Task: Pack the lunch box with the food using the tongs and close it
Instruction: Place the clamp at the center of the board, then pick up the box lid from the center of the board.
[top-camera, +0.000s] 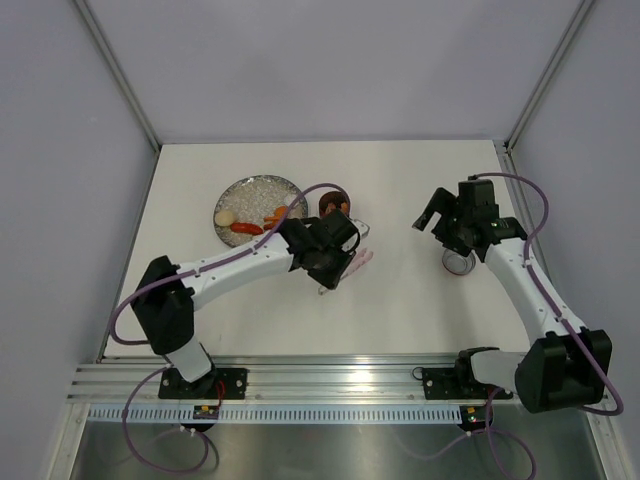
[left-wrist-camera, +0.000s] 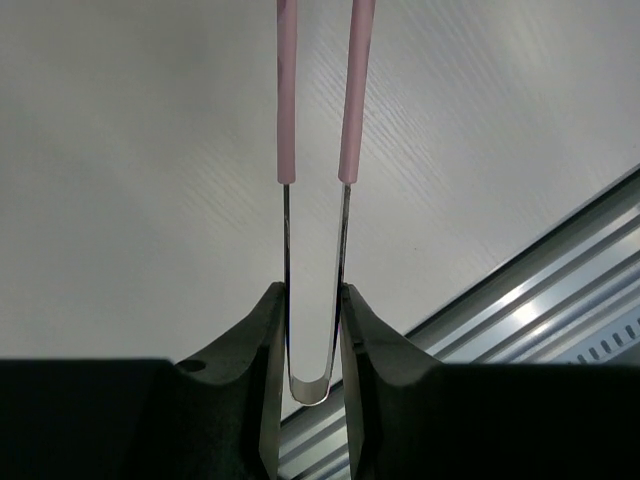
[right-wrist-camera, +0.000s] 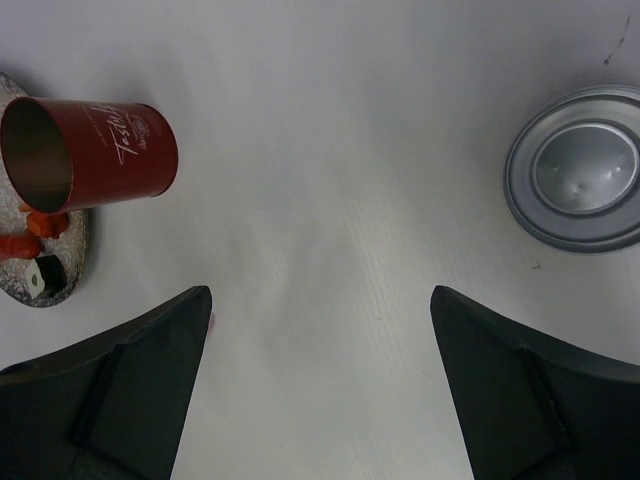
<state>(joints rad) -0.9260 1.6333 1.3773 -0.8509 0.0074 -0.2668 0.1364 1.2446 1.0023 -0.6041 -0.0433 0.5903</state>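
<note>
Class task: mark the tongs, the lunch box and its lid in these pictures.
tongs (left-wrist-camera: 354, 110), left wrist view, on one pink sleeved arm.
lunch box (right-wrist-camera: 115, 150), right wrist view, on its red side wall.
lid (right-wrist-camera: 585, 168), right wrist view, on the centre of its silver underside.

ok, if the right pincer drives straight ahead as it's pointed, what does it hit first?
Probably bare white tabletop: the open right pincer aims between the red cylindrical canister and the round silver-faced lid, clear of both. Depth unclear.

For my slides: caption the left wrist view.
Left gripper clamps the pink tongs near their metal bend, both arms reaching out over the white table.
</note>
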